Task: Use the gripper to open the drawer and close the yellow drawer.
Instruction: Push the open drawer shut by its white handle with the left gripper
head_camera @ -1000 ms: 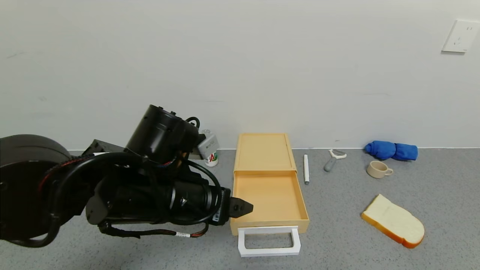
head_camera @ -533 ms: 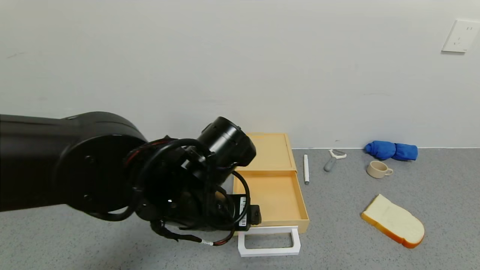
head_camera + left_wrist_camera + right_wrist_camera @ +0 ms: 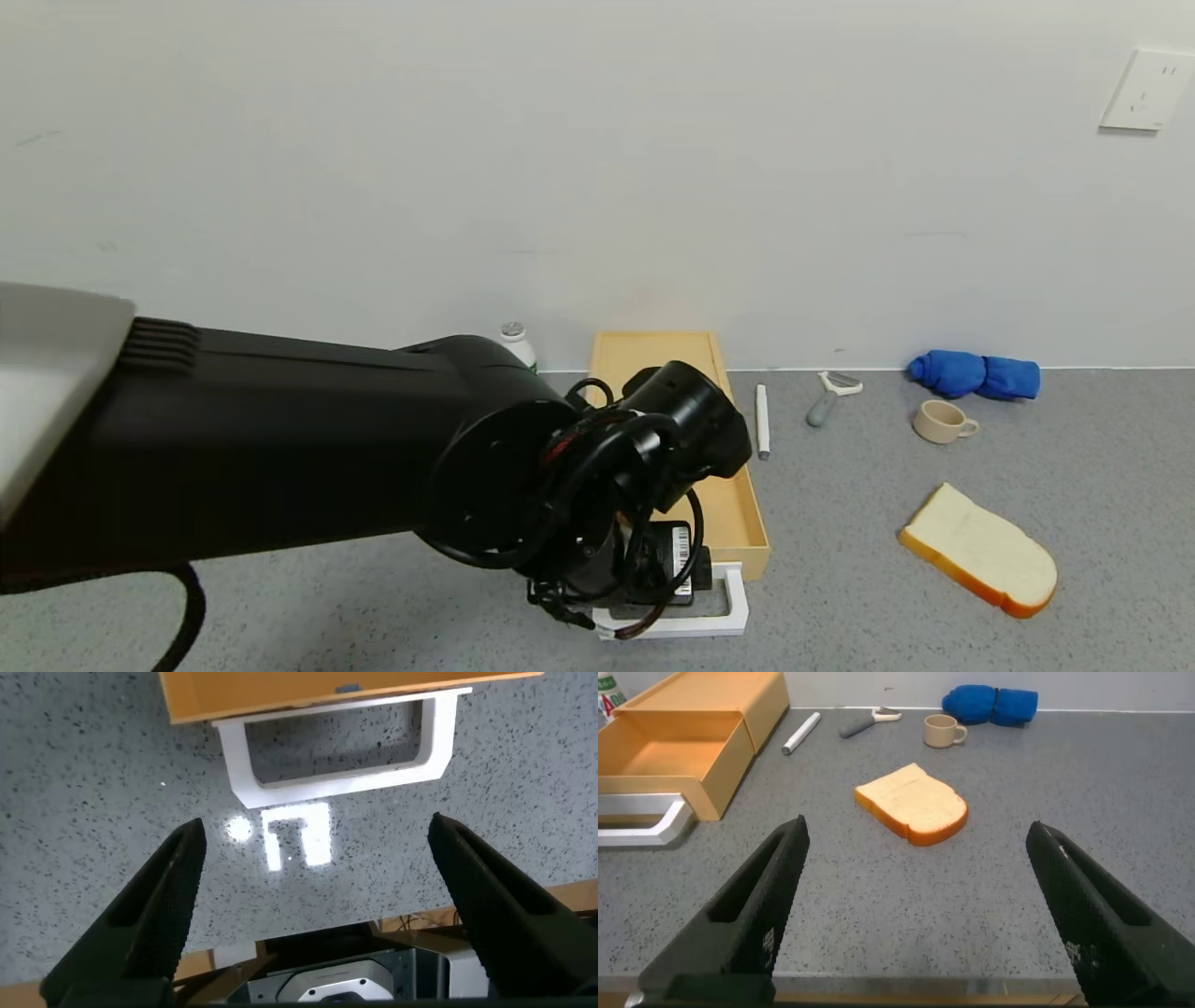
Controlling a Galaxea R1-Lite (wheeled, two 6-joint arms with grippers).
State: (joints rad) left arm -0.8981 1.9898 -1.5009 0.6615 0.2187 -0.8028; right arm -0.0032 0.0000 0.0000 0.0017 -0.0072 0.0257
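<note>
The pale yellow drawer stands pulled out of its flat matching box, mostly hidden behind my left arm. Its white loop handle lies toward me on the table. My left gripper hangs over the handle's left part, pointing down. In the left wrist view this gripper is open and empty, with the handle and drawer front just beyond its fingertips. My right gripper is open and empty, raised well above the table's front right; it sees the open drawer.
A white pen, a peeler, a beige cup and a blue cloth lie right of the box near the wall. A bread slice lies at the front right. A small bottle stands left of the box.
My left arm has swung to the right, from beside the drawer's left wall to over its front and handle. The drawer has stayed pulled out.
</note>
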